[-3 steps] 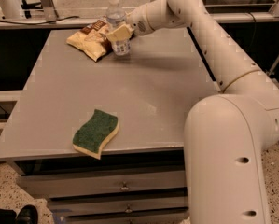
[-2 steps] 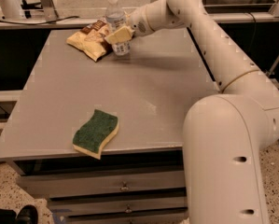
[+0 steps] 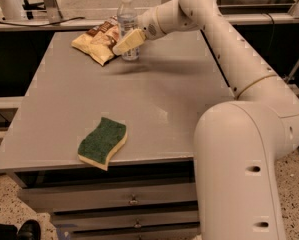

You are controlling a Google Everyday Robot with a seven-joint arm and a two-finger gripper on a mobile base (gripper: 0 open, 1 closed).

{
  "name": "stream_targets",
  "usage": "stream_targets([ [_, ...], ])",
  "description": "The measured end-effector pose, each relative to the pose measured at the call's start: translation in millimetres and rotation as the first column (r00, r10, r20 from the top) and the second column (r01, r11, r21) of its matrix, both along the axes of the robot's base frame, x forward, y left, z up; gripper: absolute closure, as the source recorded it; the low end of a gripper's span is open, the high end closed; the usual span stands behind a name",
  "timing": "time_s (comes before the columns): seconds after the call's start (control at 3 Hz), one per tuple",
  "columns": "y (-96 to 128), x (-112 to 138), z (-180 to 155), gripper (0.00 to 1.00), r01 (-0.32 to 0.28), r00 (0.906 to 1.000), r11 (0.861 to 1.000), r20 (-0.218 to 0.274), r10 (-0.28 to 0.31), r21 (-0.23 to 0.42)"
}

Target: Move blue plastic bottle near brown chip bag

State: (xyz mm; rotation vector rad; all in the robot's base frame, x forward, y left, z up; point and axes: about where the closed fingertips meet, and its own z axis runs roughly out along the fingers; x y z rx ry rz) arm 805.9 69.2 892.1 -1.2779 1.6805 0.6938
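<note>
Near edge: drawers [image 3: 134, 200] under the table [image 3: 189, 109], arm [image 3: 239, 174] base bulking up the near right. Sponge [image 3: 103, 142] sits green side up at the near edge, roughly midway across, well apart from everything else. Not part of the job.

Mid table is bare grey, only the arm's shadow across it.

Far end is where it all is. Gripper [image 3: 130, 40] reaches in from the right and sits against the lower half of the bottle [image 3: 125, 19], partly covering the label. Clamped or loose: loose, the gripper is fully open. Bottle is upright, cap on, and its base looks down on the table. Bag [image 3: 96, 43] lies flat just left of it, its near edge touching or almost touching the bottle.

My read: placement is basically done, since the bottle is right beside the bag.

Handling notes:
- Bottle is thin clear plastic, so probably light, smooth-walled, and it dents if squeezed hard. Fill level not readable.
- Tall with a narrow base, so tippy. A sideways drag on release could knock it over.
- Best hold is the mid or lower body at the label, where the gripper is now. Avoid the cap and neck.
- Bag is crinkly and light, and slides at any nudge, so keep clear of it.
</note>
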Motion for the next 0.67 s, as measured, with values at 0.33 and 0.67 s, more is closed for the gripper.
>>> stream_targets([
  [0.33, -3.8, 0.8, -3.4, 0.00, 0.004, 0.9999, 1.000, -0.014, -0.004, -0.007],
  [0.67, -4.3, 0.9, -3.7, 0.00, 0.004, 0.9999, 1.000, -0.016, -0.004, -0.008],
])
